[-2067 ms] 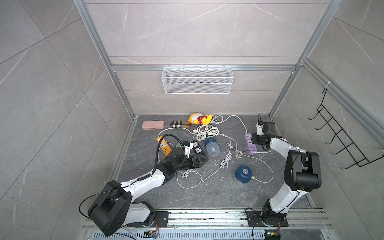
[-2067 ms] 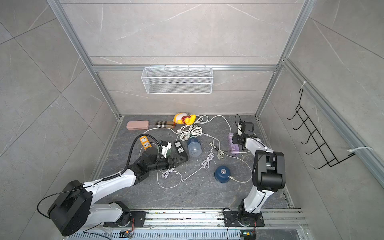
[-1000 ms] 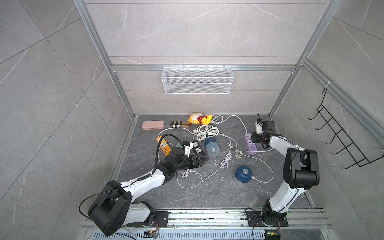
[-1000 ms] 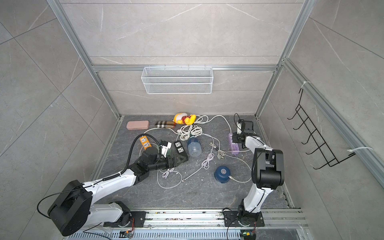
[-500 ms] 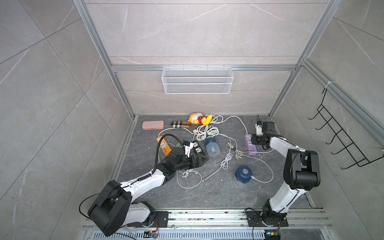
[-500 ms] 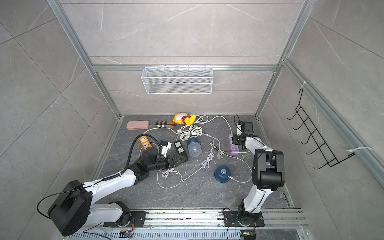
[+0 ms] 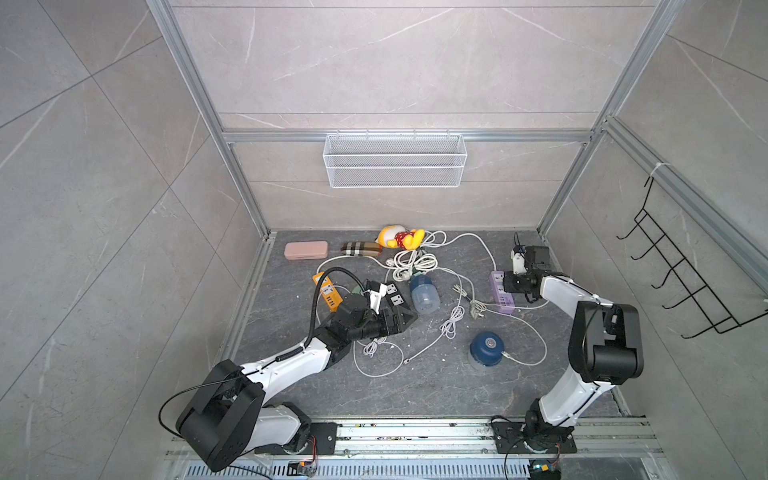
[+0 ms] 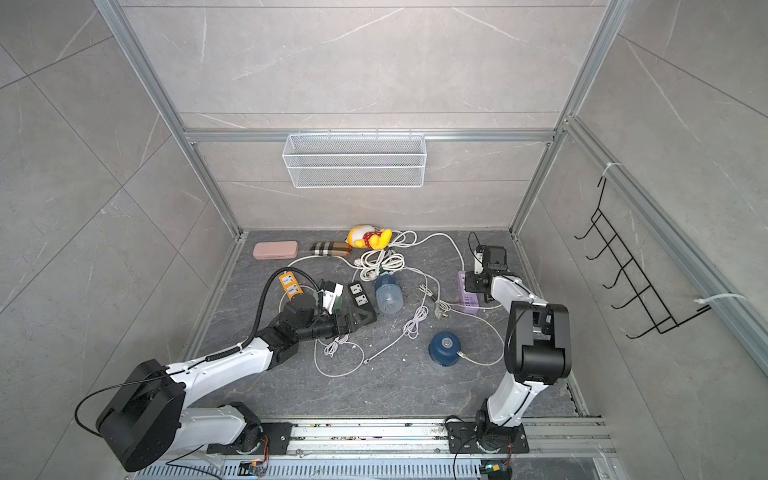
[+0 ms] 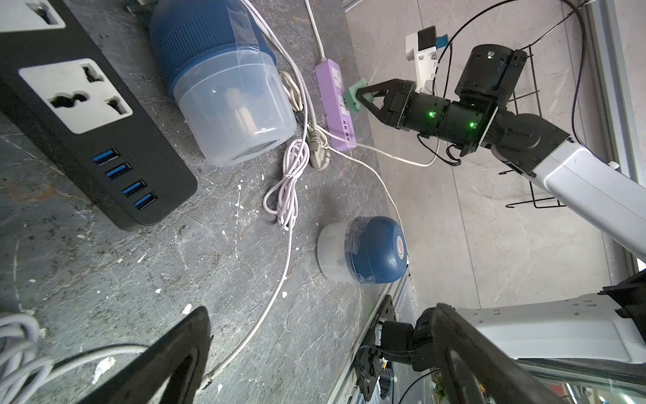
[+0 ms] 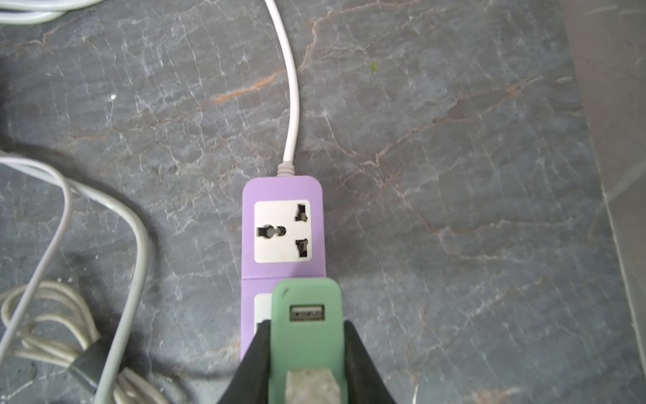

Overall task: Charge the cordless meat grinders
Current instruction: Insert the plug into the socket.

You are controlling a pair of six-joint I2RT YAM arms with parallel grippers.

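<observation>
The cordless meat grinders (image 8: pixel 445 348) aren't all charging yet, from what I can see. The upright dark blue grinder (image 7: pixel 487 347) sits mid-floor nearer your right arm with a white cable (image 7: pixel 508 355) plugged into its side. The other dark blue grinder (image 7: pixel 424 293) lies tipped over just beside the black power strip (image 7: pixel 395 294), with no cable in it that I can spot. I can't properly make out the mint one behind your left arm. Your right claw (image 10: pixel 306 323) is pinched partway closed on the teal plug adapter (image 10: pixel 307 297), right at the purple power strip (image 10: pixel 283 189)'s second socket, though I can't tell if it's seated. Your left claw (image 9: pixel 320 307) is spread wide, holding nothing, low over loose cord.
</observation>
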